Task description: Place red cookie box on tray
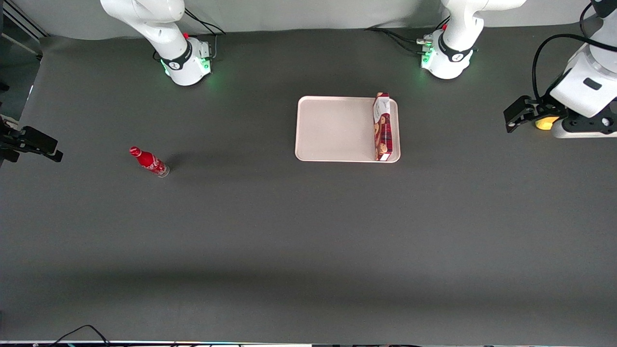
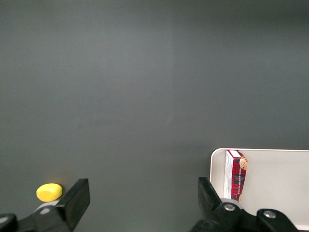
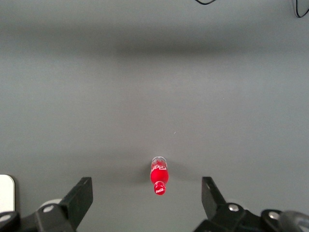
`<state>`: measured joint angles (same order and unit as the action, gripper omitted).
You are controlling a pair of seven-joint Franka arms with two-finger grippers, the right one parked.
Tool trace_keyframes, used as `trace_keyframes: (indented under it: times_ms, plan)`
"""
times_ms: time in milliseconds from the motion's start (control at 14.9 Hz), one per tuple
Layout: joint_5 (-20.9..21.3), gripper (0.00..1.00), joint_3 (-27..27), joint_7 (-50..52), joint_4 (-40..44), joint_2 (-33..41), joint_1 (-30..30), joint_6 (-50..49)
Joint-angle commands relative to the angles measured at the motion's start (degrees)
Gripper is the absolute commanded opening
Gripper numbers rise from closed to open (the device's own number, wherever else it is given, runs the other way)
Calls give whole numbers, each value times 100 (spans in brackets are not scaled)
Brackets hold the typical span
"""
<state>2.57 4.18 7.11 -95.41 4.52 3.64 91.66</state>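
1. So the red cookie box (image 1: 382, 126) is already sitting on the tray (image 1: 337, 129), standing on its long narrow edge right along the tray's short rim at the working arm's end. Looks to me like the placing part is basically done.

2. The gripper (image 1: 518, 115) is well off to the working arm's end of the table, well apart from the tray. In the left wrist view its two fingers (image 2: 77, 198) are spread wide with nothing between them, so it's got hold of nothing.

3. If the step in hand is just backing off and parking, I'd say the main thing is not to swing back toward the tray. The box is tall and thin as it stands, and it seems like an easy thing to tip with a light knock.

4. Edge stuff: the box is tight to the rim on that side, and its white end is close to the tray's corner nearest the front camera. Can't tell if it actually touches the rim. A nudge outward could send it over the low rim, so I'd leave it alone.

5. There's a small yellow object (image 1: 543, 124) on the table just beside the gripper, worth not dragging across.

6. Open room: loads of bare dark table (image 1: 308, 241) around the tray. The red bottle (image 1: 148, 161) lies way toward the parked arm's end, no issue there.
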Motion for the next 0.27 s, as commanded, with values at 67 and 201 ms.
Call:
trace_keyframes:
  times_ms: [67, 201]
  plan:
    - [-177, 100, -40, -8, 321, -118, 93, -43]
    - [-160, 100, -40, 0, 409, -171, 93, -34]
